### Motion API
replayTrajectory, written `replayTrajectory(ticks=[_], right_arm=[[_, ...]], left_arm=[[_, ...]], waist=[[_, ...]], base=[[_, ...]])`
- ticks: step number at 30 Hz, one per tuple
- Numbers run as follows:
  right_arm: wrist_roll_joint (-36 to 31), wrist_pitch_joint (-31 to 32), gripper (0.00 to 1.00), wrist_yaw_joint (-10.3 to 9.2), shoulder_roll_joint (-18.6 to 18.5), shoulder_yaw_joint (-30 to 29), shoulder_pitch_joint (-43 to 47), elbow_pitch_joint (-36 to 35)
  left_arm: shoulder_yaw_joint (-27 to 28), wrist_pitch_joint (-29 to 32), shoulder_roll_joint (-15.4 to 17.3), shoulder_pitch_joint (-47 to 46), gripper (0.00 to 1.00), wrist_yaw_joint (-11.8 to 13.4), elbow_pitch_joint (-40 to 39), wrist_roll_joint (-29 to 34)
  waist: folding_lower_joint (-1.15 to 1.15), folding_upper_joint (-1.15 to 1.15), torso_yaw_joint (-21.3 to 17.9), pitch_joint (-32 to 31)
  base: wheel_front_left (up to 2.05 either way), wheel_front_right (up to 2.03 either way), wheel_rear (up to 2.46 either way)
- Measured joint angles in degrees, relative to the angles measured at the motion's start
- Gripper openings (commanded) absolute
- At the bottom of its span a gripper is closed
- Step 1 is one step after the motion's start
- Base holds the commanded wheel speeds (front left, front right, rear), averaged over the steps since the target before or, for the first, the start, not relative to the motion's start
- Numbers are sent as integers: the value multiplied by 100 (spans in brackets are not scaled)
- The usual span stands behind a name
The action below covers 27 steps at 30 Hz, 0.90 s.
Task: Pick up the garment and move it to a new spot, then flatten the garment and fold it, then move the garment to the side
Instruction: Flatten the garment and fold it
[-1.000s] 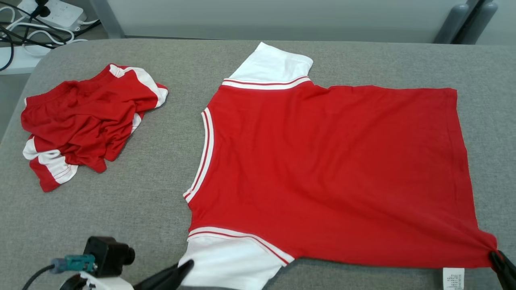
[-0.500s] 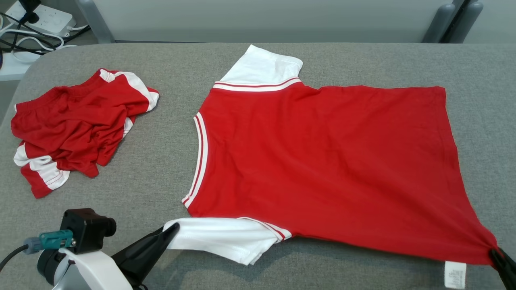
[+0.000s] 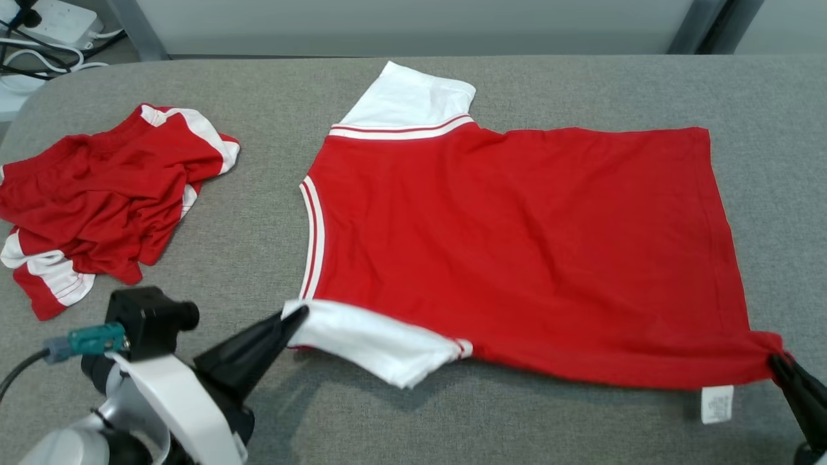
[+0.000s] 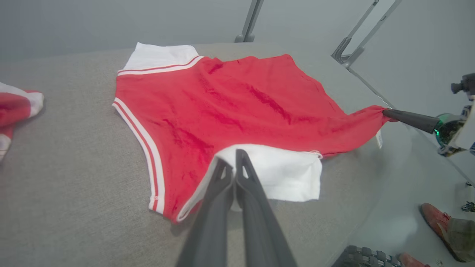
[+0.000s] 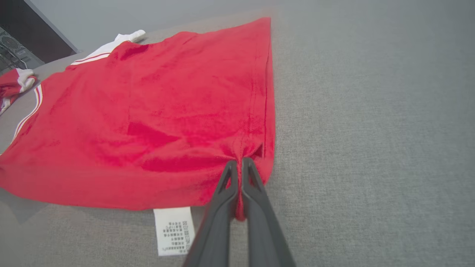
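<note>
A red T-shirt (image 3: pixel 517 245) with white sleeves lies spread on the grey table (image 3: pixel 258 232), its collar toward the left. My left gripper (image 3: pixel 297 315) is shut on the near white sleeve (image 3: pixel 375 339), lifted off the table and folded toward the shirt's body. In the left wrist view that gripper (image 4: pixel 233 157) pinches the sleeve (image 4: pixel 285 174) by its edge. My right gripper (image 3: pixel 775 361) is shut on the near hem corner of the shirt at the lower right. The right wrist view shows this gripper (image 5: pixel 239 165) clamping bunched red cloth (image 5: pixel 156 122), a white care label (image 5: pixel 173 230) hanging beside it.
A second crumpled red and white garment (image 3: pixel 103 200) lies at the table's left. Cables and a power strip (image 3: pixel 45 19) sit on the floor beyond the far left corner. A person's red shoe (image 4: pixel 434 220) is on the floor past the table's edge.
My left gripper has risen and moved inward with the near sleeve, lifting and folding it toward the shirt. The right gripper has lifted the hem corner slightly. The camera has shifted too.
</note>
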Motion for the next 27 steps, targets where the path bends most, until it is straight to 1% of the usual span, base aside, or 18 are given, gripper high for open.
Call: replayTrajectory(ticks=[4,7,11,14,19,23,27], right_arm=[[66,141,0,0,-92,210,-653,506],[92,148,0,0,-143,321,-1133,931],[94,111,0,-1,-220,614,-1737,1511],[87,-77,0,0,-333,832,-2126,1919],[43,-523,0,0,-388,1228,-2608,2550],[37,-848,0,0,-454,1536,-2899,2932],[37,-1076,0,0,-474,1783,-3097,3299]], left_arm=[[-60,-147,-187,-446,0,-149,452,154],[-116,-296,-334,-734,0,-247,840,209],[-231,-508,-524,-1106,0,-361,1354,267],[-338,-671,-653,-1352,0,-448,1683,321],[-539,-1043,-808,-1723,0,-537,2217,434],[-701,-1368,-873,-1978,0,-547,2591,509],[-971,-1499,-891,-2181,0,-548,2973,498]], waist=[[0,0,-44,98],[0,0,-55,168],[0,0,-44,257],[0,0,-27,323],[0,0,1,404],[0,0,-8,455],[0,0,-36,503]], base=[[0,0,0],[0,0,0],[0,0,0],[0,0,0],[0,0,0],[0,0,0],[0,0,0]])
